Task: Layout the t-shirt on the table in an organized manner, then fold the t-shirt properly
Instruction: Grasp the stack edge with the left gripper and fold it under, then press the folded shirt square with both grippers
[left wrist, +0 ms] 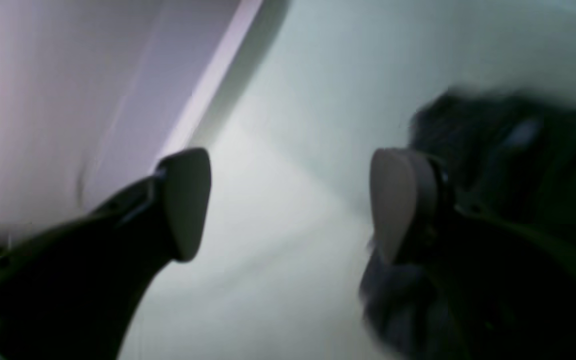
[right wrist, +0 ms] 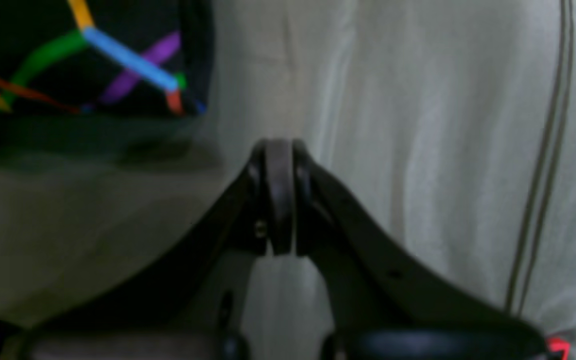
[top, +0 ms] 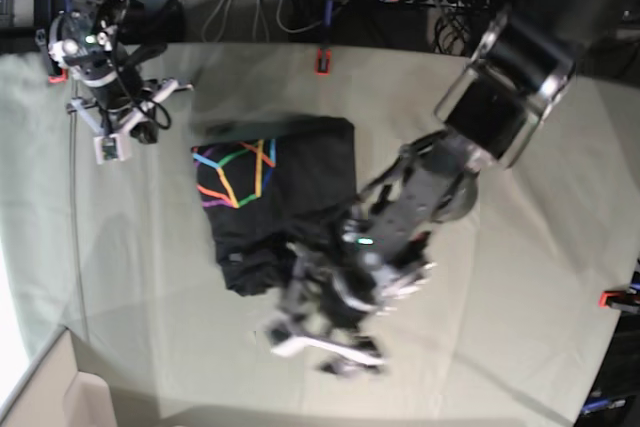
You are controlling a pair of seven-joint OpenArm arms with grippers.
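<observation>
In my left wrist view, the left gripper [left wrist: 288,205] has its two dark grey pads standing wide apart, with only the table [left wrist: 278,280] cloth between them. Nothing is held. The dark t-shirt [left wrist: 508,150] lies blurred just behind the pad on the right side of the view.

In my right wrist view, the right gripper [right wrist: 279,150] is closed, its tips pressed together with nothing between them. It is over the bare pale cloth, and the t-shirt's colour graphic [right wrist: 118,65] shows in the upper left corner, apart from the tips.

In the base view, I see the t-shirt [top: 290,197] bunched in the middle of the table [top: 520,327], graphic facing up. The left gripper [top: 330,342] is blurred at the shirt's near edge. The right gripper [top: 110,142] is beside the shirt's far corner, not touching it.
</observation>
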